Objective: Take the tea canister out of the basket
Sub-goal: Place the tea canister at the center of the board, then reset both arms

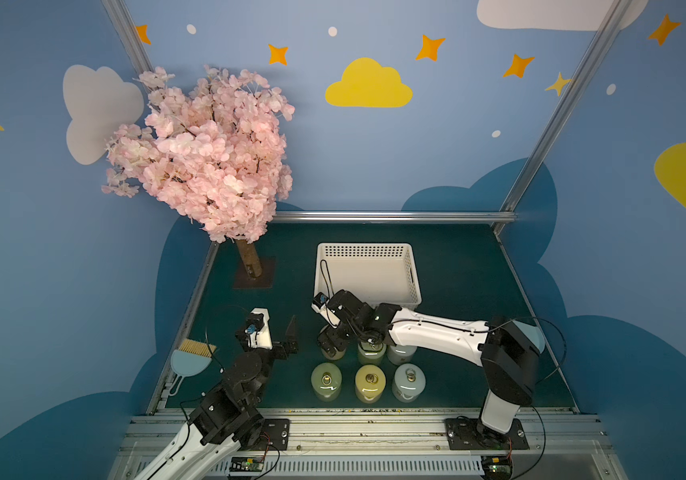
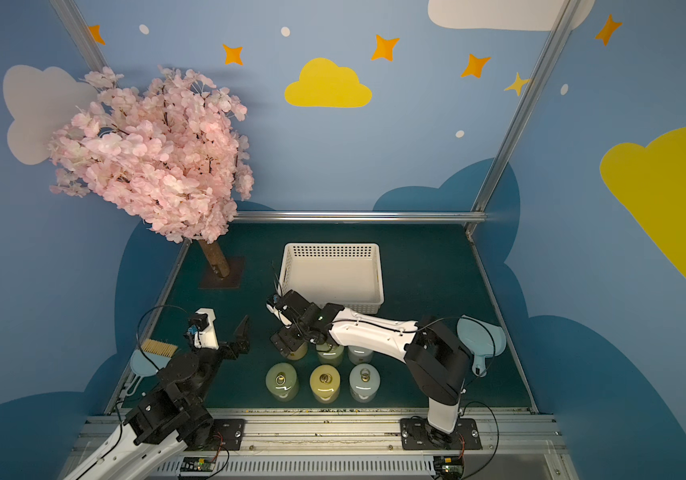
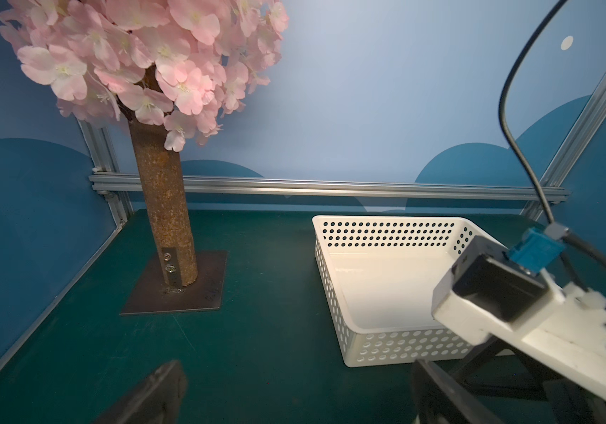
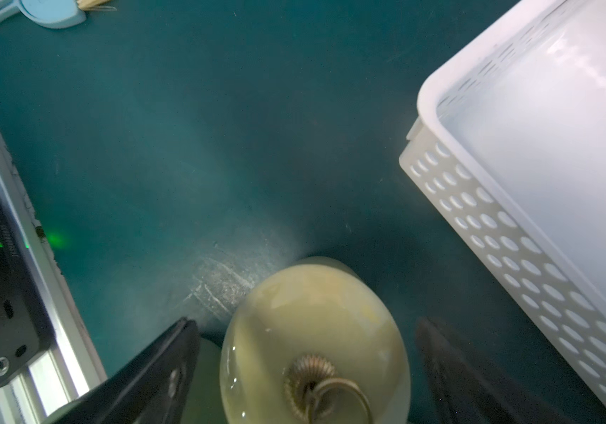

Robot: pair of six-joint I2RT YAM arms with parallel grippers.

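The white perforated basket (image 1: 368, 248) (image 2: 333, 249) (image 3: 404, 345) (image 4: 496, 227) stands at the back middle of the green table with nothing in it. Several tea canisters stand in two rows in front of it. My right gripper (image 1: 331, 338) (image 2: 289, 340) (image 4: 305, 323) is open, straddling the back-left canister (image 1: 334, 354) (image 2: 297, 354) (image 4: 312, 312), a pale yellow one with a ring on its lid; both fingers stand clear of its sides. My left gripper (image 1: 290, 337) (image 2: 242, 337) (image 3: 298, 370) is open over bare table to the left of the rows.
A pink blossom tree rises on a trunk (image 1: 250, 262) (image 3: 163, 220) with a square base plate at the back left. A brush and light-blue dustpan (image 1: 191, 357) lie at the left edge, another dustpan (image 2: 480, 336) at the right. A metal rail (image 1: 354, 419) runs along the front.
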